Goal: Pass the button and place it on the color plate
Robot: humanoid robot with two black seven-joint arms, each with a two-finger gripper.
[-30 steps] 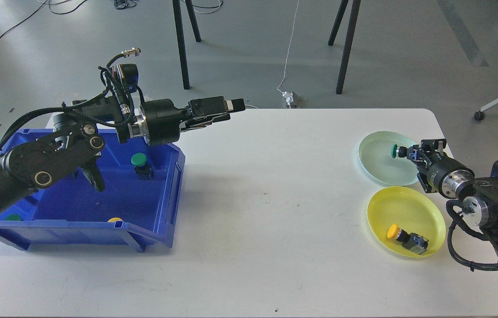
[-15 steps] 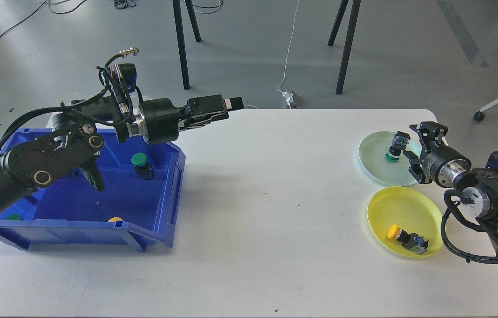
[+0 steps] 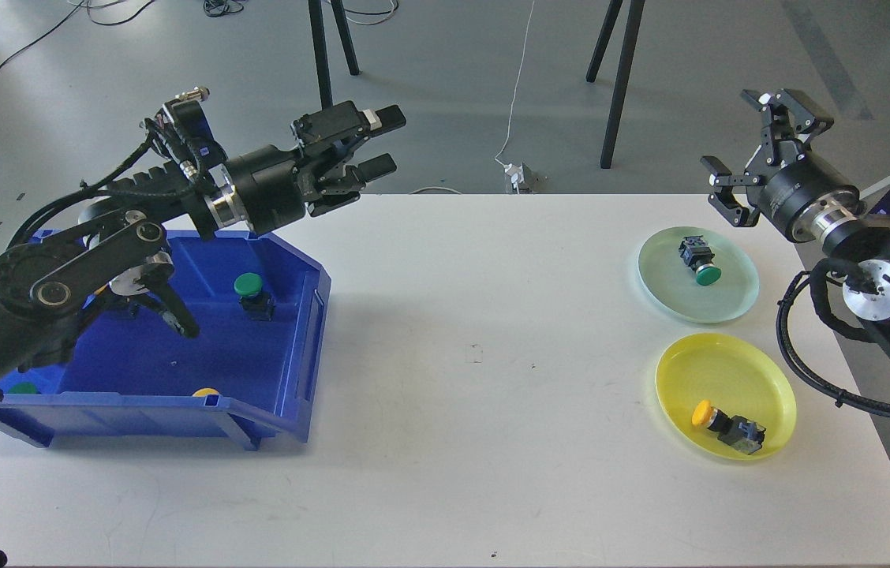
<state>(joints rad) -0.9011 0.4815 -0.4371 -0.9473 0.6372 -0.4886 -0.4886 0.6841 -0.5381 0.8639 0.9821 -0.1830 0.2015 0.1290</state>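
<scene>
A green button (image 3: 697,259) lies on its side on the pale green plate (image 3: 733,296) at the right. A yellow button (image 3: 727,426) lies on the yellow plate (image 3: 729,371) below it. My right gripper (image 3: 760,146) is open and empty, raised above and behind the green plate. My left gripper (image 3: 378,142) is open and empty, held high to the right of the blue bin (image 3: 287,410). Inside the bin stands another green button (image 3: 251,293); a yellow cap (image 3: 205,392) and a green cap (image 3: 21,388) peek over its front wall.
The white table (image 3: 476,379) carries the bin at the left and the two plates at the right. Black stand legs (image 3: 618,79) and a white cable (image 3: 520,75) are on the floor behind the table.
My right gripper let go of the green button on the green plate, opened and rose up and back. My left gripper opened and lifted, turning leftward.
</scene>
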